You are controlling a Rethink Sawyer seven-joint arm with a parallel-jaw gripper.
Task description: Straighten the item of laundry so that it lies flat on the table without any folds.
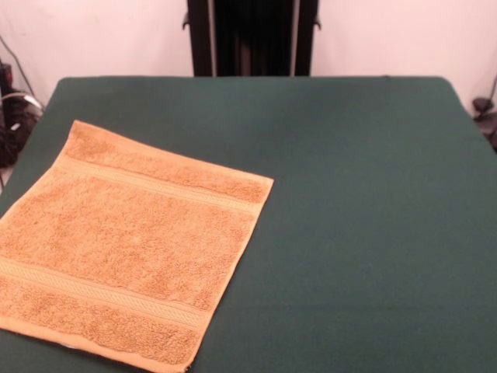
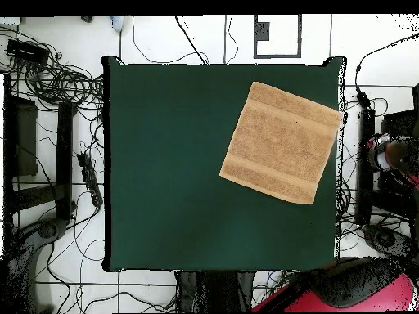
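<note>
The orange-tan terry towel (image 1: 128, 245) lies spread open on the dark green table (image 1: 365, 194), at the near left in the front view, turned a little askew. Two woven bands run near opposite edges. No folds show. In the overhead view the towel (image 2: 281, 141) lies at the table's (image 2: 172, 172) upper right, one corner close to the right edge. The gripper shows only in the overhead view.
The robot's black pedestal (image 1: 252, 37) stands behind the table's far edge. A red part of the drawn-back arm (image 2: 360, 296) shows off the table at the overhead view's bottom right. Cables (image 2: 57, 82) and gear lie on the floor around the table.
</note>
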